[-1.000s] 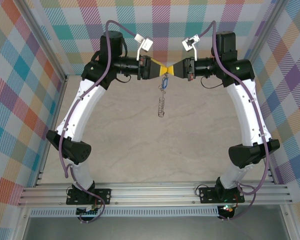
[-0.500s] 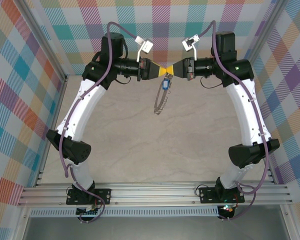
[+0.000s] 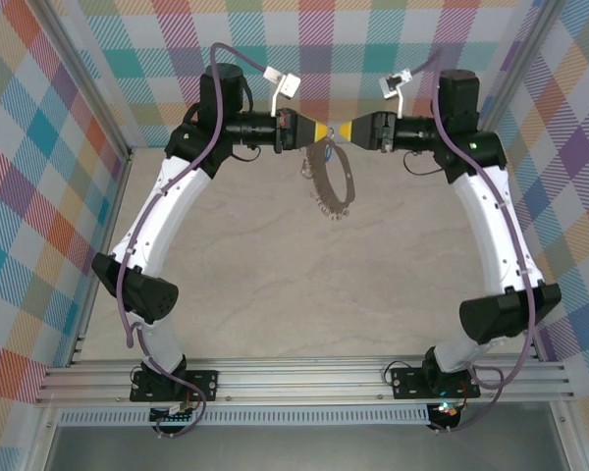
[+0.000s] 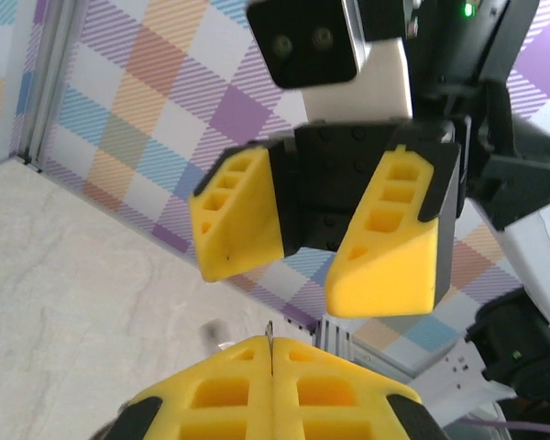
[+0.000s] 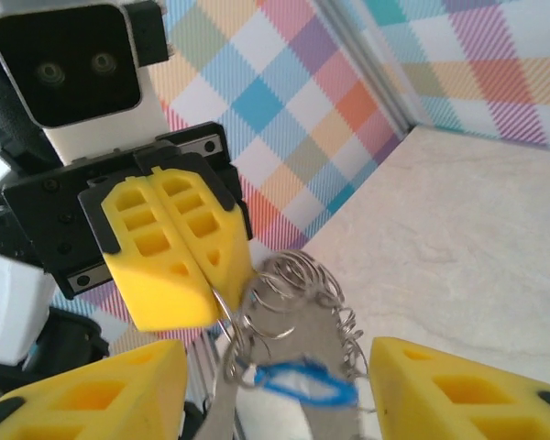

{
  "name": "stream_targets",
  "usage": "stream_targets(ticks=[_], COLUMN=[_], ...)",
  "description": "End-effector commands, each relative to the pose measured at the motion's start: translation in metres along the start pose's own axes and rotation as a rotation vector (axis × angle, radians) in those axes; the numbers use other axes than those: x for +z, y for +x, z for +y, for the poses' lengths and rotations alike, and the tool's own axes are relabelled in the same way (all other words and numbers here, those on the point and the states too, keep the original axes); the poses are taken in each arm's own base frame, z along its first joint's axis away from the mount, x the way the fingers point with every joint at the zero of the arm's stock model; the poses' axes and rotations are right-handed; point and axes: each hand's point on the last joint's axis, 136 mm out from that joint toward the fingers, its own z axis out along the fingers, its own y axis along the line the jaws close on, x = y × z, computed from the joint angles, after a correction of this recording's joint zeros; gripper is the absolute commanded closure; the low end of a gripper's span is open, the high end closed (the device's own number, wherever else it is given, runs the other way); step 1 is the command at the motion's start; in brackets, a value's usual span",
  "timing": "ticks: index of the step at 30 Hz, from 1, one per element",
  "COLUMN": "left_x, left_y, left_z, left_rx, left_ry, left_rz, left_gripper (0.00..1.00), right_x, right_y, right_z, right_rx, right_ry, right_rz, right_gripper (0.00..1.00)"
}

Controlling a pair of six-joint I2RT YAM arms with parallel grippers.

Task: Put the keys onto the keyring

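Item count, work cell

Arms: two, the left arm (image 3: 162, 211) and the right arm (image 3: 491, 221). Grippers: two, the left gripper (image 3: 322, 130) and the right gripper (image 3: 342, 130), each with two yellow fingers (image 4: 238, 211), four fingers in total. White camera modules (image 3: 281, 83): two, one per wrist. Purple cables (image 3: 126, 306): two, one per arm. Base plates (image 3: 174, 383): two. Keyring (image 5: 293, 275): one. Key with blue tag (image 5: 302, 385): one.

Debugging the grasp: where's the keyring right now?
Top view: the keyring hangs in mid-air from the shut left gripper, centre rear, just below the gap to the open right gripper, above the table.
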Motion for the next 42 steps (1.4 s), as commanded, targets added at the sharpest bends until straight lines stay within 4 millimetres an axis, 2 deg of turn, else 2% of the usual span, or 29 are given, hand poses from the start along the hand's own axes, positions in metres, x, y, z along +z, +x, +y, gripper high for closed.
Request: stream_targets(ticks=[1, 7, 15, 24, 39, 42], left_x=[-0.013, -0.013, -0.014, -0.014, -0.005, -0.004], left_y=[-0.035, -0.050, -0.062, -0.066, -0.068, -0.069], left_z=[-0.037, -0.046, -0.052, -0.054, -0.046, -0.044], left_rx=[0.090, 0.108, 0.092, 0.081, 0.064, 0.062], left_ry=[0.049, 0.087, 0.123, 0.132, 0.132, 0.126], left_rz=[-0.112, -0.156, -0.190, -0.203, -0.206, -0.212], left_gripper=[1.00, 1.00, 1.00, 1.00, 1.00, 1.00], right_x=[-0.018, -0.018, -0.010, 0.003, 0.020, 0.020], right_y=[-0.019, -0.014, -0.018, -0.015, -0.020, -0.020], right_z=[0.015, 0.004, 0.020, 0.037, 0.039, 0.041], right_rx=[-0.066, -0.030, -0.026, -0.045, -0.043, -0.047], right_ry=[0.028, 0.048, -0.057, -0.122, -0.167, -0.177], right_rz=[-0.127, -0.162, -0.152, -0.127, -0.097, -0.091], right_gripper=[0.42, 0.41, 0.39, 0.40, 0.42, 0.46])
